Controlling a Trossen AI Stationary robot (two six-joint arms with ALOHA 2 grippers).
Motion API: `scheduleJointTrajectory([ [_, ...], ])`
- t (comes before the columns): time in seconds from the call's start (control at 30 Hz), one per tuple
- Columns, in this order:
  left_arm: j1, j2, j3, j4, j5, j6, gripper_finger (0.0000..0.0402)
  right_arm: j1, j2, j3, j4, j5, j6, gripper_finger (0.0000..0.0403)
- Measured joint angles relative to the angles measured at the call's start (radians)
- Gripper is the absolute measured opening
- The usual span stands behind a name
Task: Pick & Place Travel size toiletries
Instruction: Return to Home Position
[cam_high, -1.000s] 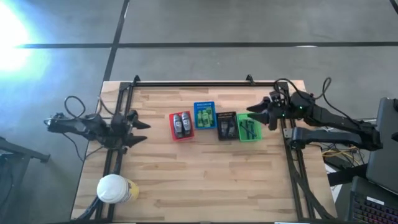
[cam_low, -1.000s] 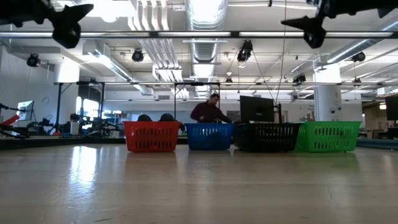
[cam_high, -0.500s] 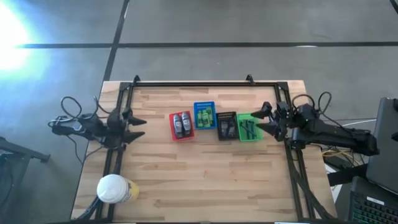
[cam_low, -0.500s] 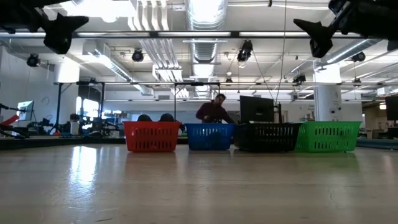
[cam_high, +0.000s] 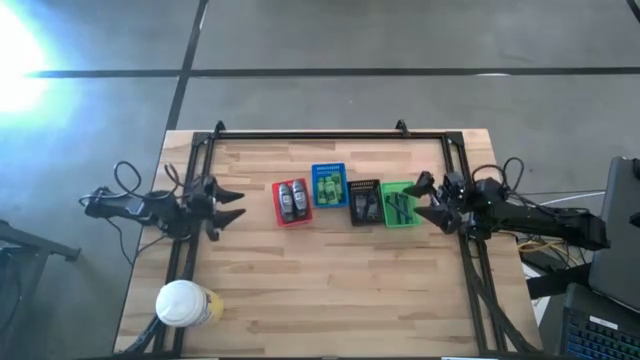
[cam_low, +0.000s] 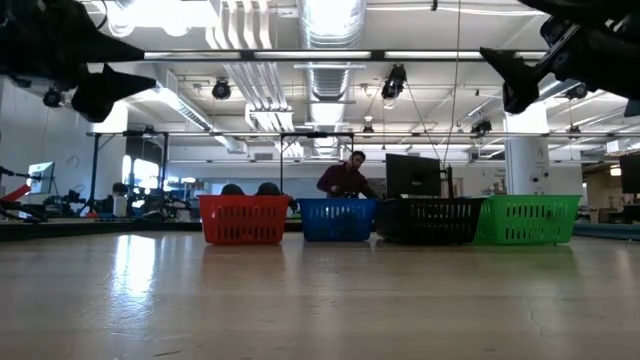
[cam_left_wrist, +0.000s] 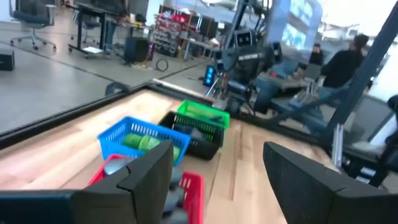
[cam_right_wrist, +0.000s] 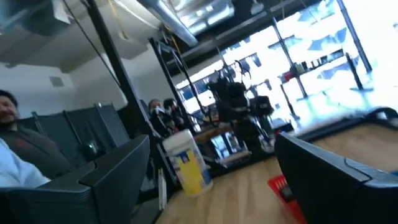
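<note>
Your left gripper (cam_high: 228, 203): centre-left, part open, empty. Your right gripper (cam_high: 421, 197): centre-right, beside green plastic basket (cam_high: 400, 224), wide, empty. Grey oval mini bottles (cam_high: 291, 200) in red plastic basket (cam_high: 277, 210).

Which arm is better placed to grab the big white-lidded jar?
Probably the left. The jar stands on the table at the left arm's side, nearer the open left gripper. The right gripper hangs across the table, by the green basket.

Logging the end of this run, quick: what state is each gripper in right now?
Left gripper: open, holding nothing.
Right gripper: open, holding nothing.
</note>
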Motion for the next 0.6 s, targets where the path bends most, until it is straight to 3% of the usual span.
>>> scheduleJointTrajectory([
  [0.27,0.0,0.004,-0.07,-0.012,-0.001,0.002,0.0255,0.001,0.0,0.0,-0.025,0.0,0.157,0.0359],
  [0.6,0.007,-0.008,-0.091,0.005,0.007,0.002,0.0255,0.001,-0.008,0.0,-0.057,0.001,0.161,0.0338],
])
